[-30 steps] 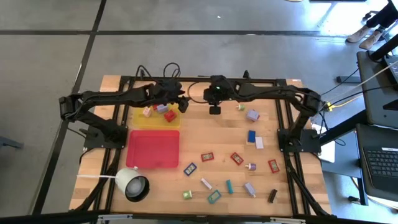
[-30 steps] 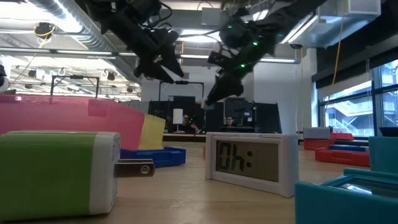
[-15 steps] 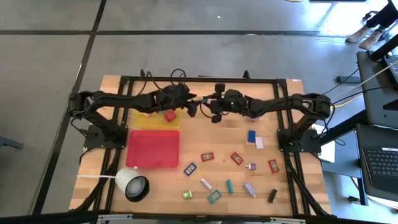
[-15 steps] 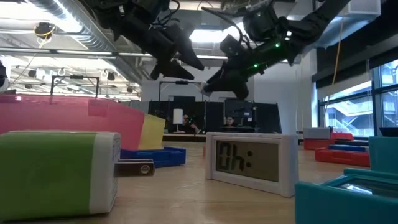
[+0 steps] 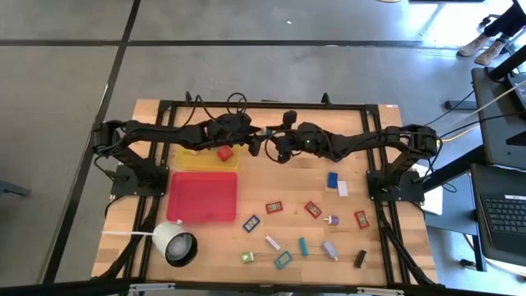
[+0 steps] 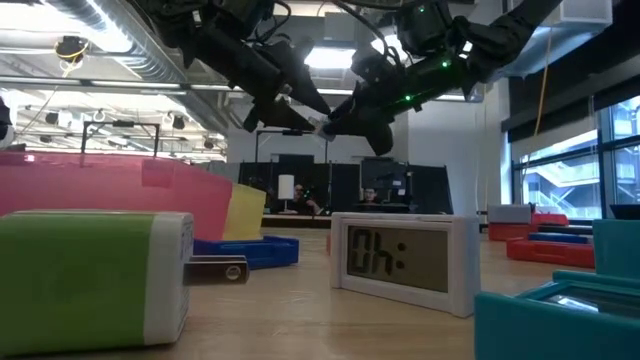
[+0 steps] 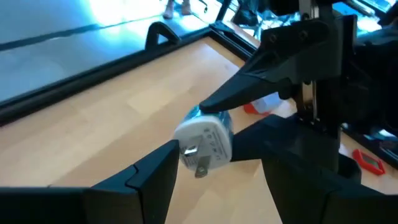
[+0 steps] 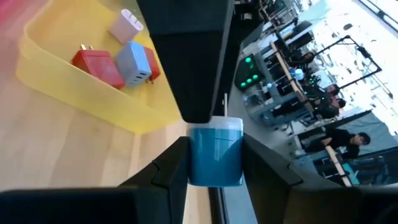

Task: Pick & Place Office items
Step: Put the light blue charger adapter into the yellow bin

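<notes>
Wooden table (image 5: 353,164), blue-and-white block (image 8: 214,155) clamped in right claw (image 8: 211,134)

Small white clock (image 6: 398,258): display reads "0h:" as seen, probably upside down.

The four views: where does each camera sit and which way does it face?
High view: above the table, facing down; left arm and right arm meet.
Low view: table height, facing level across; both arms overhead.
Left wrist view: on left arm; left fingers open around the charger.
Right wrist view: on right arm; right fingers grip it.
Wrist views share the charger.
</notes>
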Robot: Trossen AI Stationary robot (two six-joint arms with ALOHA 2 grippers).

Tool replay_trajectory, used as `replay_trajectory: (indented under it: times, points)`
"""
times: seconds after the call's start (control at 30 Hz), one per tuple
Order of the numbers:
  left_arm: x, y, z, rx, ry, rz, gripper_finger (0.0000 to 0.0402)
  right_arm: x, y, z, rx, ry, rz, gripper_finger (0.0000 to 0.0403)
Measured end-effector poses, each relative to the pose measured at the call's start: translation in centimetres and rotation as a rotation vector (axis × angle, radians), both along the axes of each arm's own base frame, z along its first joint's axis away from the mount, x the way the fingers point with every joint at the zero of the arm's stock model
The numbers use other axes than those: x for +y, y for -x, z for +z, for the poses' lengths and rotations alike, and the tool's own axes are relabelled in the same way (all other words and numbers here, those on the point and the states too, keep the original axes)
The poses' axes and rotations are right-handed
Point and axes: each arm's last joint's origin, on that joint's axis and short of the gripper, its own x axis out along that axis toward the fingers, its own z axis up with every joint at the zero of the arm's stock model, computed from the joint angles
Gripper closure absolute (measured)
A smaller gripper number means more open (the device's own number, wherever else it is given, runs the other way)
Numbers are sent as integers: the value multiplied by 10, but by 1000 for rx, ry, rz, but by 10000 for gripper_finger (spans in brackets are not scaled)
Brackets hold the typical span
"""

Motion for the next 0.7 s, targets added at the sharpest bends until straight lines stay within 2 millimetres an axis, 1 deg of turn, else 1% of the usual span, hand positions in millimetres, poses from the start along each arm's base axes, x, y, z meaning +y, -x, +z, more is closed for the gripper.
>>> replay_trajectory:
  times: [0.1, 0.23, 0.43, 0.57, 0.7]
  points:
    - [1, 0, 0, 1, -8, 35, 178, 4, -1, 1, -6, 12, 16, 271]
    - [2, 0, 1, -10, 10, 4, 178, 9, -2, 2, -4, 29, 39, 271]
    - [2, 0, 0, -22, 51, 12, 186, 12, -3, 4, -12, 76, 57, 271]
    - [2, 0, 0, -28, 53, 9, 203, 11, -4, 6, -28, 83, 43, 270]
    - [1, 0, 1, -22, 38, -29, 234, 11, -4, 5, -27, 81, 49, 270]
